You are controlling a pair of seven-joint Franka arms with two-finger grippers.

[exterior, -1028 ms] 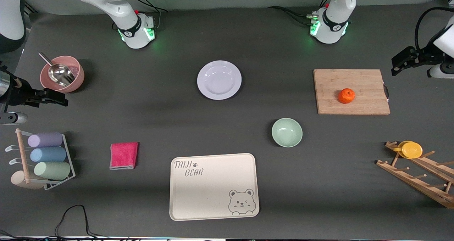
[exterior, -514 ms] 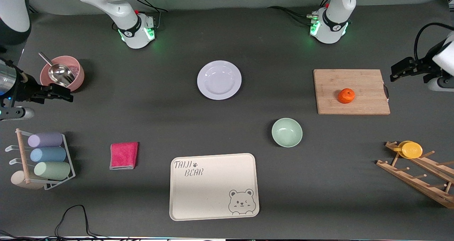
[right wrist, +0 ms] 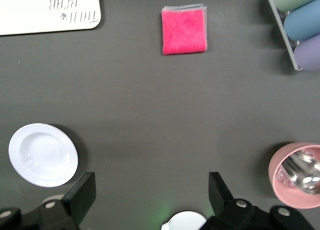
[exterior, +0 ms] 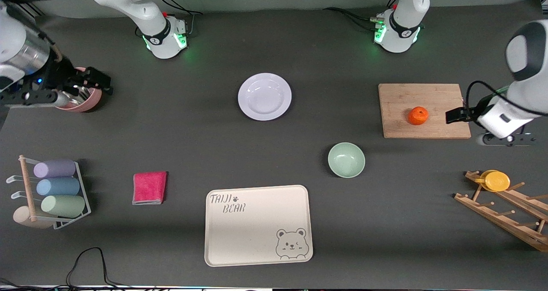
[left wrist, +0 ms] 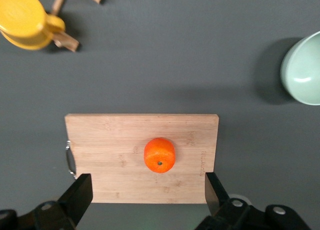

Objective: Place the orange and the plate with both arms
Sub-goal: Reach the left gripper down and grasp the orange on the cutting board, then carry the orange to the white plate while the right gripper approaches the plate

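The orange (exterior: 418,115) sits on a wooden cutting board (exterior: 424,98) toward the left arm's end of the table. The lavender-white plate (exterior: 264,96) lies on the table between the two arm bases. My left gripper (exterior: 454,114) is open and empty over the board's handle end, beside the orange. In the left wrist view the orange (left wrist: 159,154) lies on the board (left wrist: 110,155), just ahead of the open gripper (left wrist: 146,195). My right gripper (exterior: 100,82) is open and empty over the pink bowl. The right wrist view shows the plate (right wrist: 43,154) off to one side of the gripper (right wrist: 151,192).
A pale green bowl (exterior: 346,159) stands nearer the camera than the board. A cream bear tray (exterior: 258,225), a pink cloth (exterior: 149,188), a rack of cups (exterior: 51,192), a pink bowl with a metal scoop (exterior: 87,99) and a wooden rack with a yellow mug (exterior: 496,181) are also on the table.
Both arms swung in from the table ends. The left gripper moved to the board's end beside the orange. The right gripper moved over the pink bowl. Nothing was grasped.
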